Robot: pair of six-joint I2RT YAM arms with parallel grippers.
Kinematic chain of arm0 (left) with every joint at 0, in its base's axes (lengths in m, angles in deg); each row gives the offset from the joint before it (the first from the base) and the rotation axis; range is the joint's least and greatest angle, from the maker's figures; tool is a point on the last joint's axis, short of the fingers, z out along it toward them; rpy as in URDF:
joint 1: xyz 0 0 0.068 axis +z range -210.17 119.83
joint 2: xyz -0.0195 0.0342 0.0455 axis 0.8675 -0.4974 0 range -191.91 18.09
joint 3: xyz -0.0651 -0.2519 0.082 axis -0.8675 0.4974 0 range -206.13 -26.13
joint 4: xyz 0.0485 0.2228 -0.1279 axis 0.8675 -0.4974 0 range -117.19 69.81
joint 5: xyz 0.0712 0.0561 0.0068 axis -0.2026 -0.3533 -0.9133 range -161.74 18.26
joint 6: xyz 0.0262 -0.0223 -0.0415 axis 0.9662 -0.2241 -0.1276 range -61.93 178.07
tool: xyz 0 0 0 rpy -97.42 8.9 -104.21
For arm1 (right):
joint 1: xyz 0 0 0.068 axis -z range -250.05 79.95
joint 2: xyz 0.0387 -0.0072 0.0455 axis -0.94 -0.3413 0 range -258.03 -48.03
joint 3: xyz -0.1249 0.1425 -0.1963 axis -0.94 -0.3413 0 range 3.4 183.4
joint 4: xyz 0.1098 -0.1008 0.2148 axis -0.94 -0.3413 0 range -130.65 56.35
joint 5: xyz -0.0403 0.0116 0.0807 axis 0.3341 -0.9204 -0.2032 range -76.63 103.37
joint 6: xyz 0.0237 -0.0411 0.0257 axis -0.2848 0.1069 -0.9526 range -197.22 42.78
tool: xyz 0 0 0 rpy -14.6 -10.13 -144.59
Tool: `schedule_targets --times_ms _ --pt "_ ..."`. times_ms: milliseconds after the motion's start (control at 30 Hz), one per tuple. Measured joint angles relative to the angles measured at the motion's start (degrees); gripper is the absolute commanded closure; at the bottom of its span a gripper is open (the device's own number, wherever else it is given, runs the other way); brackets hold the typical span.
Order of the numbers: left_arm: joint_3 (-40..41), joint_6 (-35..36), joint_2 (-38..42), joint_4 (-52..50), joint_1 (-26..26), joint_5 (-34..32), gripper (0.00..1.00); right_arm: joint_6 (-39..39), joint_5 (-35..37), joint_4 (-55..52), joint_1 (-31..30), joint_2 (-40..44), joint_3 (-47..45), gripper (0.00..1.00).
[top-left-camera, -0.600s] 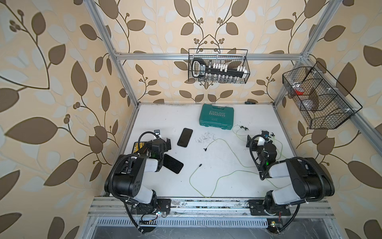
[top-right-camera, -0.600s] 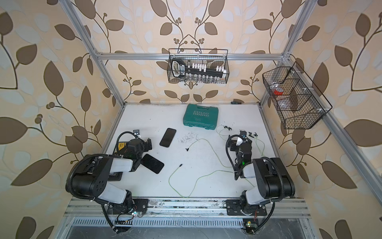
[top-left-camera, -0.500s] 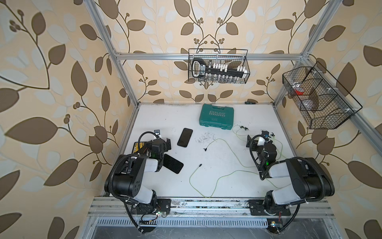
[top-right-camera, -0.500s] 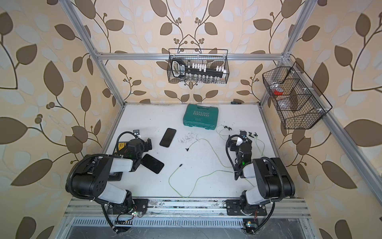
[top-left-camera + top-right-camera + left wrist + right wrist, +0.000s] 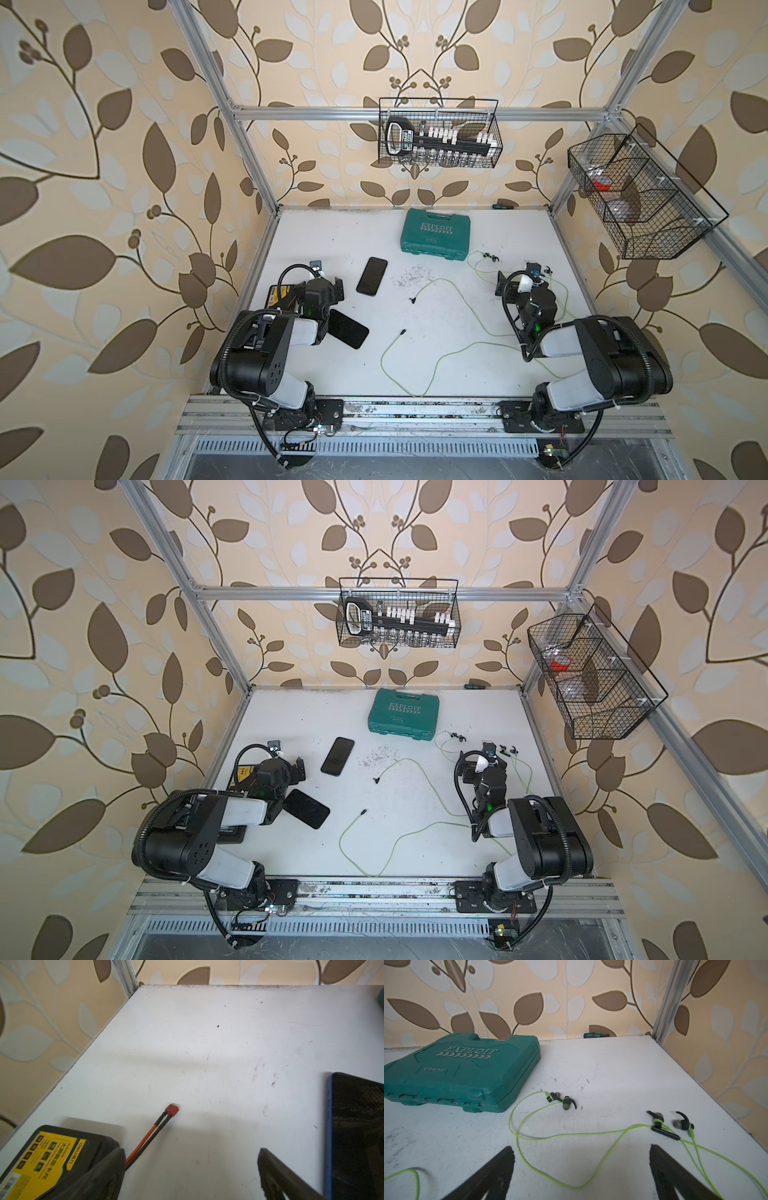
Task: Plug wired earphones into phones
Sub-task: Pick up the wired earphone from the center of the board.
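Left fingers [image 5: 99,1176] and right fingers [image 5: 675,1178] spread wide, empty. Thin yellow-green wired earphones [image 5: 439,280], sprawled right of centre on the white table [image 5: 311,232], we judge limp and light: grasp a stiff black plug [image 5: 402,331]. Flat glossy black phones [image 5: 371,276], left of centre, look slippery.

We see the toolbox [image 5: 435,236] at the back of the table [image 5: 316,232]. Left of centre, the farther phone [image 5: 372,276] lies behind the nearer phone [image 5: 348,329]. The earphones [image 5: 566,1105] spread from the middle rightward, before the toolbox.
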Motion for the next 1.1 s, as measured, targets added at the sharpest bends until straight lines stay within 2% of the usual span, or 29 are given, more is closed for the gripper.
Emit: schedule_targets --times_ms 267,367,467,533,600,700,800,933,1033,1100 --pt "0.0 0.0 0.0 0.0 0.0 0.0 0.01 0.2 0.2 -0.7 -0.3 0.6 0.1 0.00" --pt "-0.5 0.1 2.5 -4.2 0.0 0.2 0.01 0.8 2.8 -13.5 -4.1 6.6 4.3 0.00" --pt "-5.6 -2.5 11.4 -19.2 0.0 -0.3 0.01 0.3 4.2 -24.9 -8.0 12.1 13.6 0.01" --pt "-11.3 -6.2 17.9 -27.8 0.0 -0.1 0.01 -1.5 5.3 -29.2 -8.9 15.4 17.2 0.00" --pt "-15.9 -12.1 24.7 -33.1 0.0 0.3 0.01 -6.5 8.8 -36.3 -8.9 19.3 19.7 0.00" --pt "-18.5 -23.2 33.0 -40.2 0.0 0.3 0.01 -14.8 14.1 -46.7 -8.2 25.4 21.1 0.00" --pt "-17.6 -31.0 38.2 -47.4 0.0 1.7 0.01 -20.8 15.0 -53.0 -6.1 32.7 19.7 0.00" --pt "-17.0 -35.2 40.9 -56.5 0.1 8.0 0.01 -25.3 9.9 -59.0 -3.7 40.4 18.2 0.00" --pt "-18.7 -37.8 42.4 -66.0 0.1 11.0 0.01 -27.8 2.9 -63.9 -3.2 42.9 18.4 0.01" --pt "-21.2 -39.4 42.8 -72.7 0.1 12.2 0.01 -29.0 -2.9 -67.4 -3.2 43.5 19.1 0.06"
